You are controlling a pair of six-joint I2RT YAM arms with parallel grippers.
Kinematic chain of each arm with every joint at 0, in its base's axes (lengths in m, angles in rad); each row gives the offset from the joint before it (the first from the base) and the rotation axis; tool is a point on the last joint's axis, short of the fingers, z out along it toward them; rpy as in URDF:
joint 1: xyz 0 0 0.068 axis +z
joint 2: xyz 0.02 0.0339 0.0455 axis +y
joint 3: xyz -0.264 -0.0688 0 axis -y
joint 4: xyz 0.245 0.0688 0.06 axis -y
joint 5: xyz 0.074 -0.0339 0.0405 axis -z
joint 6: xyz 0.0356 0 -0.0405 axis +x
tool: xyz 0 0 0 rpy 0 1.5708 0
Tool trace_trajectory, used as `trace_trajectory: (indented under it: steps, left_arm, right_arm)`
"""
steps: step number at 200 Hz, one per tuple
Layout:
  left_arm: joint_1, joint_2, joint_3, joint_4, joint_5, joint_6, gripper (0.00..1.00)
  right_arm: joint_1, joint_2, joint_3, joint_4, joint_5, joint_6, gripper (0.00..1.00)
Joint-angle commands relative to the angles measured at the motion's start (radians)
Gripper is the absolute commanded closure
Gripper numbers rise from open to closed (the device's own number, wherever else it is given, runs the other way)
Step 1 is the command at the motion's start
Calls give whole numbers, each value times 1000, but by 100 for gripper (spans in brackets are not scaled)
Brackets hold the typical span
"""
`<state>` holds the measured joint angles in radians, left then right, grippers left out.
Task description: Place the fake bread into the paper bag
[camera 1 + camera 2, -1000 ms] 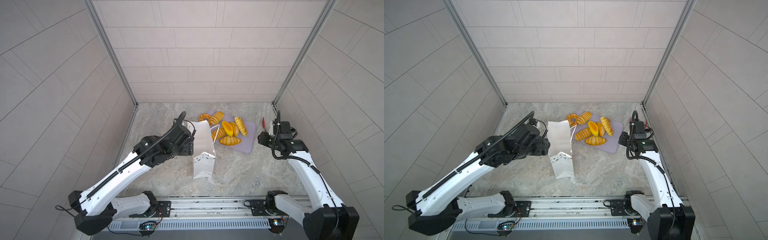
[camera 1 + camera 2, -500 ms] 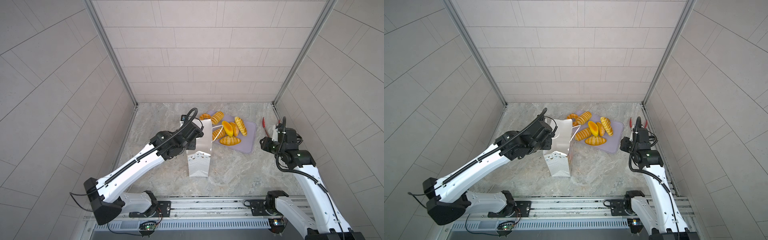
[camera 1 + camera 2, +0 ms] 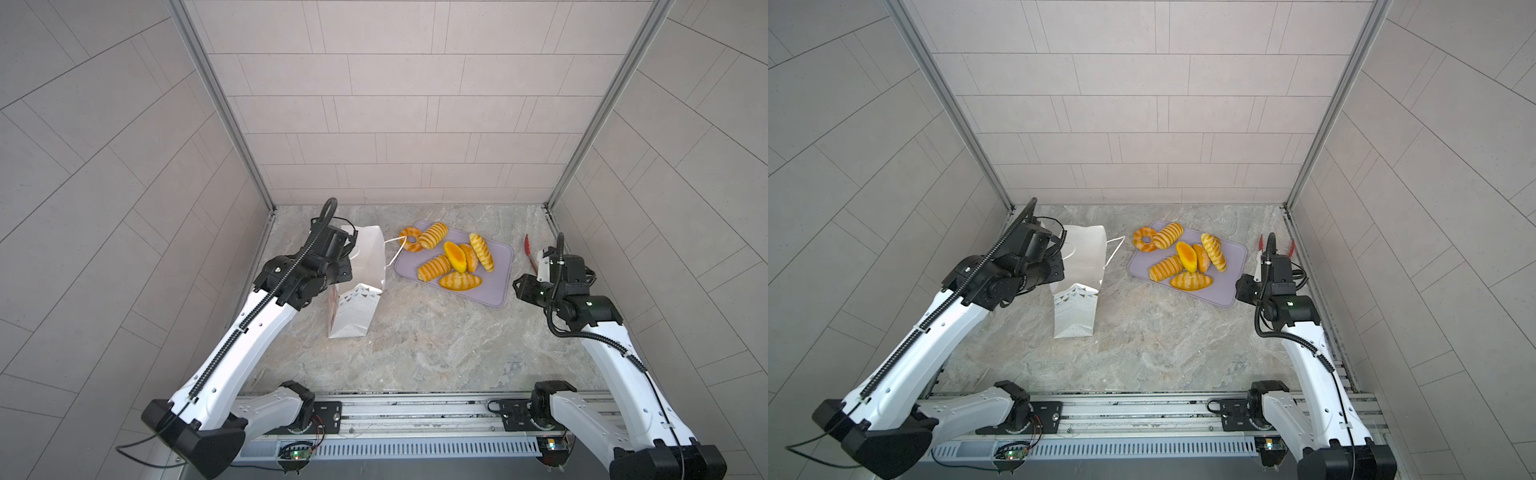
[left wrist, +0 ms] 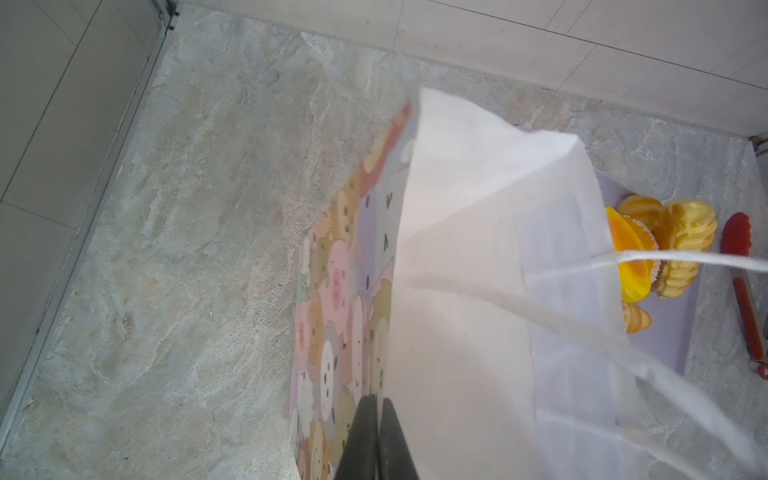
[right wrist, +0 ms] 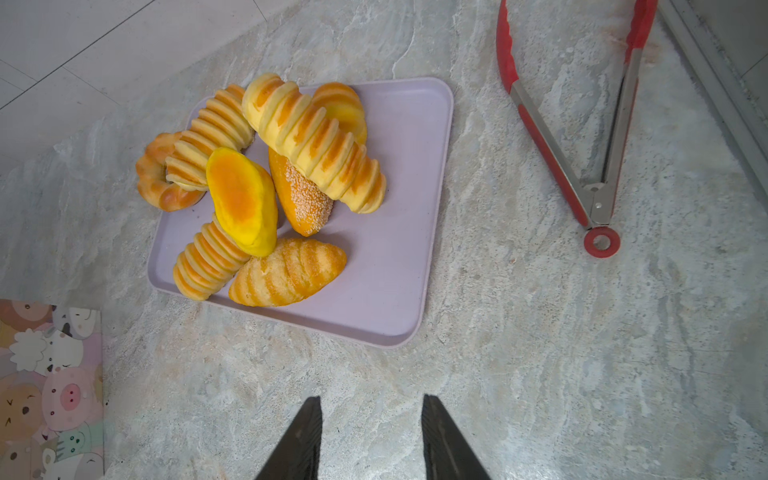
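Since a second ago the paper bag (image 3: 359, 286) has shifted leftward, clear of the lilac tray (image 3: 496, 270), and the left arm has swung leftward with it. Both top views show the bag standing on the worktop (image 3: 436, 345), with a plain white side and a triangle-printed panel facing up, but the wrist housing hides the grip.

Only the left wrist view shows the left fingers (image 4: 359, 440). They are pressed together, pinching the rim of the bag's wall, next to a face printed with pastel cartoon animals.

Only the right wrist view shows the right fingers (image 5: 303, 449). They are spread, hold nothing, and hang over bare worktop short of the tray.

That view also resolves the fake bread (image 5: 270, 187), heaped on the tray and all of it outside the bag. It comprises striped loaves, a ring, and a smooth orange oval leaning on a seeded roll. Red-tipped tongs (image 5: 561, 162) lie open on the worktop beyond the tray, well apart from the bag. Bread, tray and tongs lie as they did a second ago.
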<state>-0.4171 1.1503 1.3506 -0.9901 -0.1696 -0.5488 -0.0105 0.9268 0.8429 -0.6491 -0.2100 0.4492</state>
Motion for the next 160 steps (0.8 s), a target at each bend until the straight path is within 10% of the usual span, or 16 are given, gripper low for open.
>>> trace_trajectory:
  steps: [1, 98, 160]
  left_arm:
    - [91, -7, -46, 31, 123, 54, 100]
    - [329, 41, -118, 351, 569, 45, 100]
    - [351, 134, -59, 331, 570, 65, 100]
  right_arm:
    - [9, 13, -3, 26, -9, 4, 59]
    - [14, 175, 10, 95, -12, 0, 56]
    - [12, 296, 41, 123, 73, -22, 51]
